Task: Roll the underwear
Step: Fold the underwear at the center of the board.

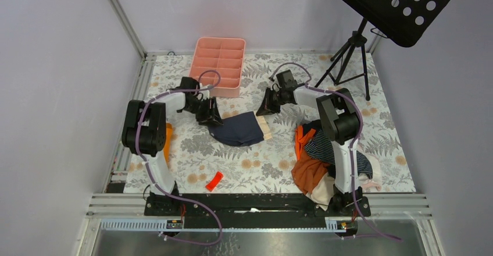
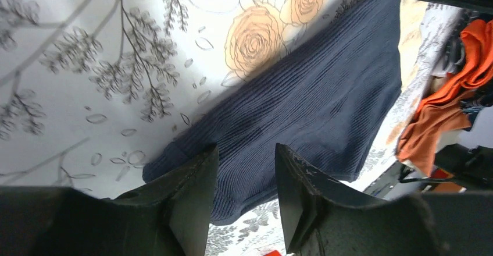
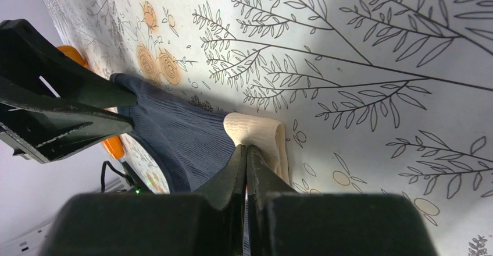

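The navy underwear [image 1: 239, 130] with a tan waistband [image 1: 265, 129] lies flat in the middle of the table. My left gripper [image 1: 210, 117] is part closed at its left edge. In the left wrist view its jaws [image 2: 247, 157] are part closed, with the ribbed navy cloth [image 2: 314, 99] between them. My right gripper [image 1: 263, 108] is at the far end of the waistband. In the right wrist view its jaws [image 3: 246, 147] are pressed together at the bunched tan waistband [image 3: 256, 132]. The striped navy underwear [image 1: 321, 145] lies in the clothes pile on the right.
A pink divided tray [image 1: 218, 64] stands at the back. The pile [image 1: 311, 171] with orange and cream garments sits at front right by the right arm's base. A red scrap [image 1: 214, 181] lies front centre. An orange thing [image 1: 168, 141] lies by the left arm. A tripod [image 1: 349, 55] stands back right.
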Robot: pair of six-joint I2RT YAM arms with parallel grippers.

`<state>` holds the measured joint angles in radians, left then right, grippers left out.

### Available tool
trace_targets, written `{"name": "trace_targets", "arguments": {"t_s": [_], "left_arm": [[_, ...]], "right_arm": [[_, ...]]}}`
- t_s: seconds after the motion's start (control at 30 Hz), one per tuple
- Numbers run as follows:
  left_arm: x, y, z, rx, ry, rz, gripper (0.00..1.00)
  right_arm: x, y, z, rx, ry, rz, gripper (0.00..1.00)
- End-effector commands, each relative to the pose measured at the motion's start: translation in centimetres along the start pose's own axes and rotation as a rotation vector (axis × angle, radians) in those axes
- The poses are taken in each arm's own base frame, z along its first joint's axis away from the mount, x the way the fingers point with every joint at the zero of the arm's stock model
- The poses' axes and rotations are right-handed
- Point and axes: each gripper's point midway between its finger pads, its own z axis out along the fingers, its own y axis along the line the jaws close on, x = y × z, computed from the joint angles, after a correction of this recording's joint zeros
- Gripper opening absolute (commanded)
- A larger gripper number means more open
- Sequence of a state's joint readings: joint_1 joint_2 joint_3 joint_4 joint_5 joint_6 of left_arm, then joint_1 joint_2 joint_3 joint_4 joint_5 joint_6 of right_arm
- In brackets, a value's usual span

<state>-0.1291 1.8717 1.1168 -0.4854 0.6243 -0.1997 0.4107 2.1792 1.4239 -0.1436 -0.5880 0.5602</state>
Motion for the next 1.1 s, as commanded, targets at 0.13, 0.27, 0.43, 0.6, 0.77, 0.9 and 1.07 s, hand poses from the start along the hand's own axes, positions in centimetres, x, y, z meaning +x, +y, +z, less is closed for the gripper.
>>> {"name": "trace_targets", "arguments": {"t_s": [0.13, 0.27, 0.43, 0.6, 0.77, 0.9, 1.07], "left_arm": [[-1.7, 5.5, -0.2, -0.248, 0.045, 0.214, 0.47], [-2.3, 6.0, -0.1, -0.258, 0.053, 0.285, 0.47], [-3.0, 3.0, -0.2, -0.128, 0.020, 0.343, 0.53], [-5.3, -3.7, -3.9, 0.023, -0.126, 0.468, 0.59], [-5.4, -8.0, -9.1, 0.048, -0.300, 0.655, 0.67], [-3.4, -9.8, -12.6, 0.015, -0.453, 0.875, 0.71], [0.5, -10.5, -14.6, -0.007, -0.571, 1.037, 0.76]], "right_arm": [[2.7, -5.4, -0.5, 0.243, -0.013, 0.087, 0.00], [4.8, -6.6, -2.7, 0.320, -0.028, 0.114, 0.00], [5.3, -4.4, -3.6, 0.245, -0.045, 0.081, 0.00], [0.8, 1.8, -6.6, 0.113, -0.159, -0.106, 0.03], [0.5, 8.1, -13.0, -0.044, -0.215, -0.450, 0.09], [3.9, 10.0, -17.9, -0.105, -0.312, -0.907, 0.28], [7.7, 7.5, -18.4, -0.056, -0.401, -1.325, 0.59]]}}
